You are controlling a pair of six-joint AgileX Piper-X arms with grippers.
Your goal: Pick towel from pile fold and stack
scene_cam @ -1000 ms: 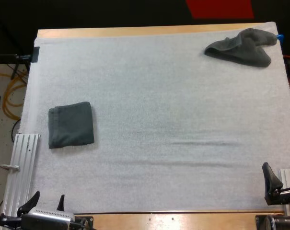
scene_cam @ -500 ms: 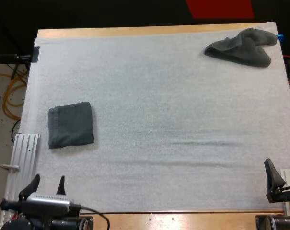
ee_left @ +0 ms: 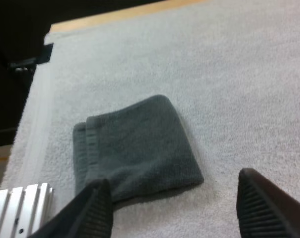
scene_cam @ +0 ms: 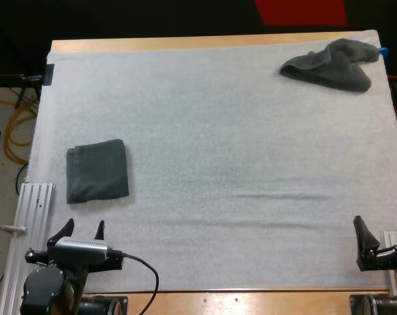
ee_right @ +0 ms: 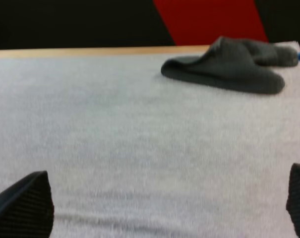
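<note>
Holding my left gripper [scene_cam: 83, 230] and right gripper [ee_right: 169, 201] spread; folded towel [scene_cam: 97, 170] squared at middle left, crumpled towel [scene_cam: 329, 65] heaped upper right

2 towels: 1 folded towel [scene_cam: 97, 170] at 8 o'clock, 1 crumpled towel [scene_cam: 329, 64] at 1 o'clock. 1 mat [scene_cam: 218, 131]. 1 metal rail [scene_cam: 31, 223] at 7 o'clock. 2 grippers: left gripper [scene_cam: 84, 228], right gripper [ee_right: 162, 206].

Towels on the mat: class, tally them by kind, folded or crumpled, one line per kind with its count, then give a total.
Folded towel: 1
Crumpled towel: 1
Total: 2 towels
</note>
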